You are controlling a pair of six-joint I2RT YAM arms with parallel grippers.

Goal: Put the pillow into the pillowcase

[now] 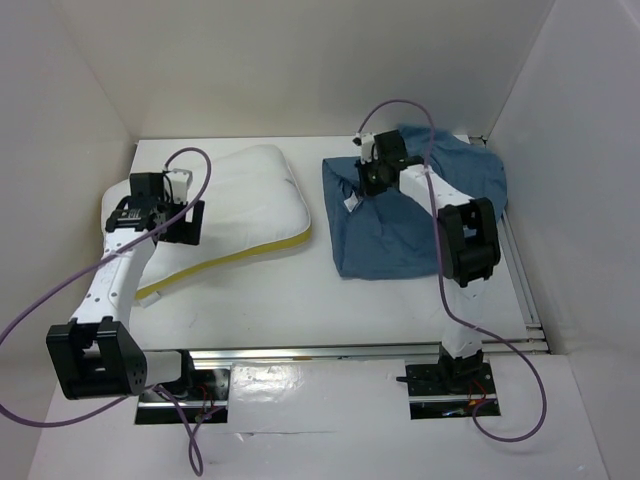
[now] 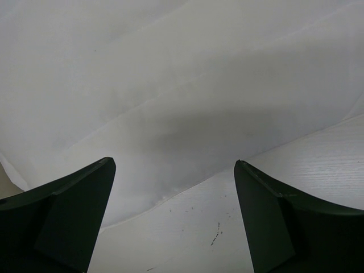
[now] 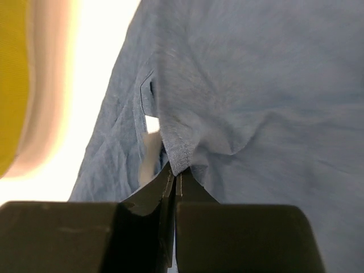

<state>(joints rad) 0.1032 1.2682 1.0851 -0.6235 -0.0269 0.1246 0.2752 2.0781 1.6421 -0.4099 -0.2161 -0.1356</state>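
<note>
The white pillow (image 1: 250, 200) lies at the left of the table, its yellow strip (image 1: 250, 255) along the near edge. My left gripper (image 1: 186, 222) is open at the pillow's left near side; in the left wrist view its fingers (image 2: 74, 219) straddle the pillow's edge (image 2: 170, 96) and bare table. The dusty-blue pillowcase (image 1: 400, 225) lies crumpled at the right. My right gripper (image 1: 366, 180) is shut on the pillowcase's hem (image 3: 181, 156) at its upper left part, lifting a fold of cloth. The pillow's yellow strip shows blurred at the left of the right wrist view (image 3: 14, 74).
White walls enclose the table on the left, back and right. A metal rail (image 1: 340, 352) runs along the near table edge. Purple cables (image 1: 60, 290) loop off both arms. A bare strip of table (image 1: 320, 290) lies between pillow and pillowcase.
</note>
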